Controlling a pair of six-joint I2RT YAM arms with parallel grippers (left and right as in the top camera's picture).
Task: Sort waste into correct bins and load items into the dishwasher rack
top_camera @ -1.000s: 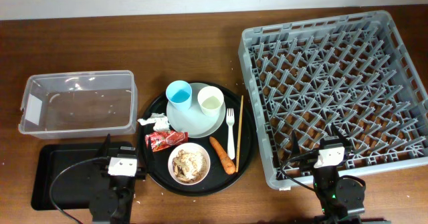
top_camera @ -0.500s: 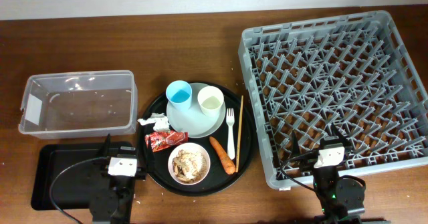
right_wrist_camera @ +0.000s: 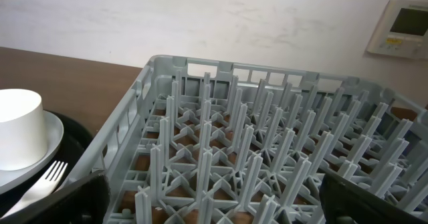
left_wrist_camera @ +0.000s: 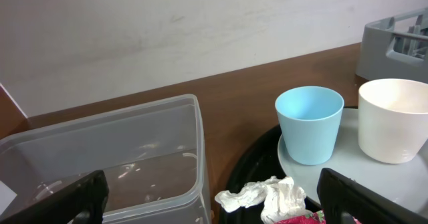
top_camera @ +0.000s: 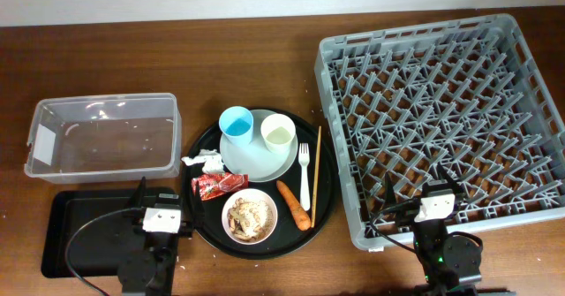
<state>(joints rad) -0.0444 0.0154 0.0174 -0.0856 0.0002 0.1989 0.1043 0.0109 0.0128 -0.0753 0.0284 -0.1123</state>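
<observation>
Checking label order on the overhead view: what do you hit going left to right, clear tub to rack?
clear tub → light blue cup → cream cup → white fork → chopsticks → dishwasher rack

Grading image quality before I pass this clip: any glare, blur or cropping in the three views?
Overhead: even light, sharp, only faint glints on the clear tub. Left wrist: light blue cup crisp, left fingers dark, cropped at the bottom corners. Right wrist: dishwasher rack sharp, right fingers likewise dark and cropped.
</observation>
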